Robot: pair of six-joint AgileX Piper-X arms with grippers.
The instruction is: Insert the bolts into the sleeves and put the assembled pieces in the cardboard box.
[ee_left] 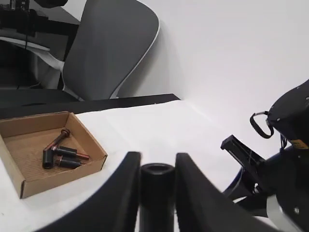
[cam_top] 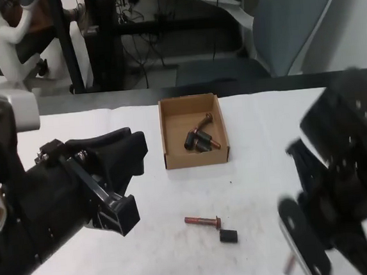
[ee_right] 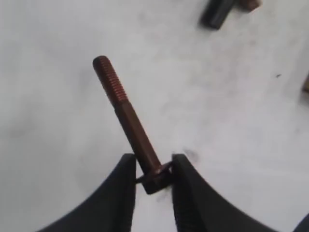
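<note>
My left gripper (ee_left: 157, 162) is shut on a black sleeve (ee_left: 157, 193) that stands upright between its fingers; in the high view this gripper (cam_top: 119, 185) hangs over the left of the bench. My right gripper (ee_right: 152, 162) is shut on the head of a copper-coloured bolt (ee_right: 126, 116), whose threaded end points away over the white table. The open cardboard box (cam_top: 169, 133) sits at the middle back and holds a few assembled pieces (cam_top: 198, 139). One loose bolt (cam_top: 202, 221) and one loose black sleeve (cam_top: 227, 236) lie side by side on the table in front of the box.
A white cloth covers the bench (cam_top: 261, 143). The right arm (cam_top: 346, 162) fills the right side, and the left arm (cam_top: 35, 208) the left. Office chairs (cam_top: 289, 19) and dark desk frames stand behind the far edge.
</note>
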